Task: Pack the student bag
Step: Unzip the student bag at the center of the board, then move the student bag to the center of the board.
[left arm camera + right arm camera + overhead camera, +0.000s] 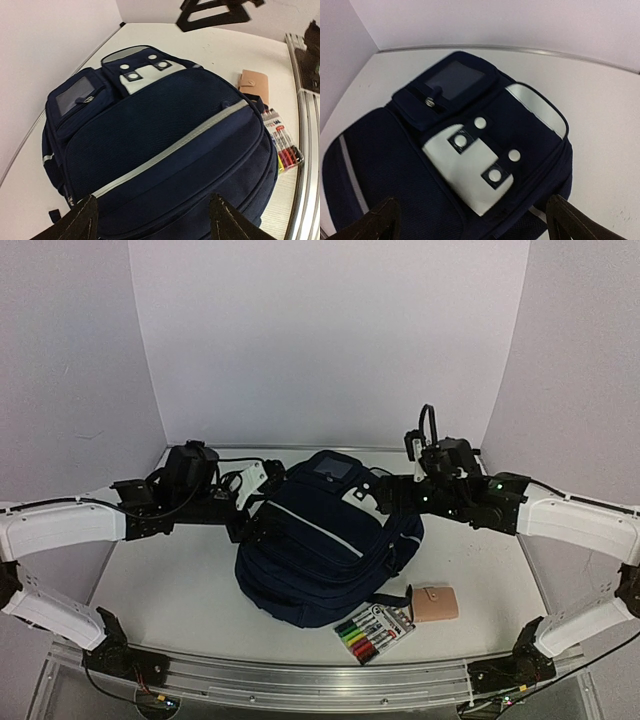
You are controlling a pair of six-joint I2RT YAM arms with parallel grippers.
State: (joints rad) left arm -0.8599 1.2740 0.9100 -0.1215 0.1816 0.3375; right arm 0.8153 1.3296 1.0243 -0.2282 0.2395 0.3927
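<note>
The navy bag (pixel 325 540), with a grey stripe and light grey patches, lies flat mid-table (pixel 170 580). 2 arms reach in at either side of its far end. The left gripper (pixel 152 222) and right gripper (pixel 475 222) are spread wide, holding nothing. Beside the bag lie 1 marker pack (pixel 375 632) and 1 tan wallet (pixel 437 602).

All three views (wrists close) share the student bag (pixel 325 540).

A robot lab cell: white table (pixel 180 580) boxed by plain walls (pixel 330 330), aluminium rail (pixel 300 680) in front.
</note>
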